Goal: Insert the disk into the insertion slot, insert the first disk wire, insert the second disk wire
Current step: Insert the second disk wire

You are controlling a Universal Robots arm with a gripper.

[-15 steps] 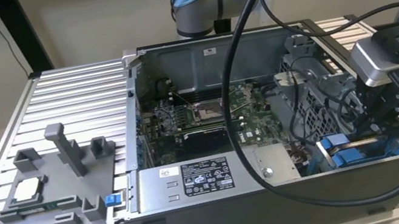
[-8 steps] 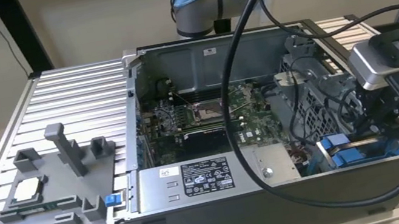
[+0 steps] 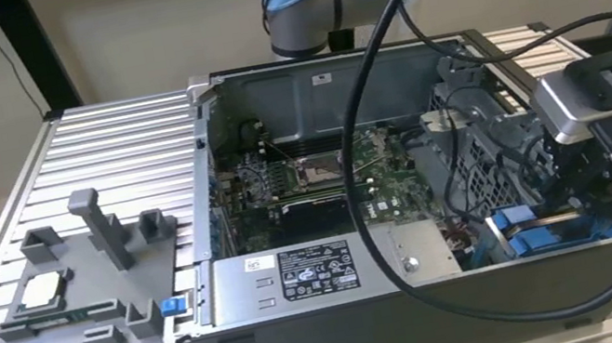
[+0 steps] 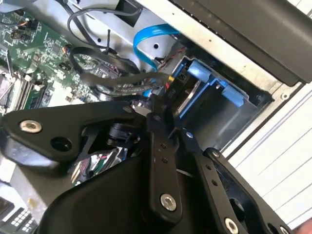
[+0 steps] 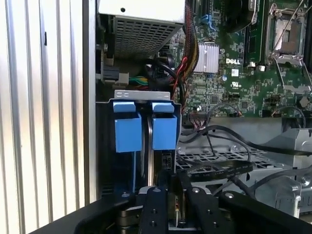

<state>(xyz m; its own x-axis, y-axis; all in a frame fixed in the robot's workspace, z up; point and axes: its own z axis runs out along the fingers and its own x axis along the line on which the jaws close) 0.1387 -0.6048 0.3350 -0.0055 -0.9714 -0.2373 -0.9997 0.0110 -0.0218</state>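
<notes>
The disk (image 5: 148, 146) stands on edge in the insertion slot (image 5: 141, 95), between the two blue carrier tabs (image 5: 127, 131). In the second wrist view its silver face (image 4: 188, 95) shows inside the blue frame (image 4: 214, 83). My gripper (image 4: 155, 105) is right at the disk's exposed end, low in the case. Its fingers (image 5: 155, 204) are empty, beside a black connector with a dark disk wire (image 4: 117, 83) trailing from it. In the exterior view the arm's wrist (image 3: 595, 97) hangs over the bay's blue tabs (image 3: 517, 219) at the exterior view's right.
A blue flat cable (image 4: 146, 39) loops beside the bay. The grey power-supply box (image 3: 317, 269) and the motherboard (image 3: 308, 181) fill the open case. Loose black cables (image 5: 229, 168) cross a metal bracket nearby. A grey fixture tray (image 3: 74, 288) lies on the slatted table (image 3: 112, 140).
</notes>
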